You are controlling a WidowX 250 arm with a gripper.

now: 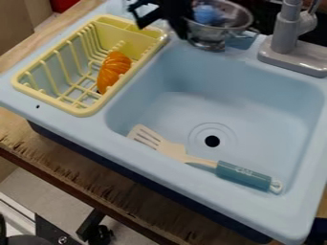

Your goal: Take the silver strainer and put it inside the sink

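At the top edge, left of centre, the black gripper (174, 16) hangs right against the left side of the silver strainer (220, 34); whether it holds the rim cannot be made out. The strainer is upright at the back rim of the sink, left of the faucet, with something blue inside its bowl. Below and in front of it lies the light blue sink basin (256, 103), its round drain near the middle.
A spatula (169, 147) with a teal handle lies along the basin's front. Left of the basin, a yellow dish rack (80, 109) holds an orange pumpkin-like object (114, 69). The grey faucet (287, 36) stands at the back right.
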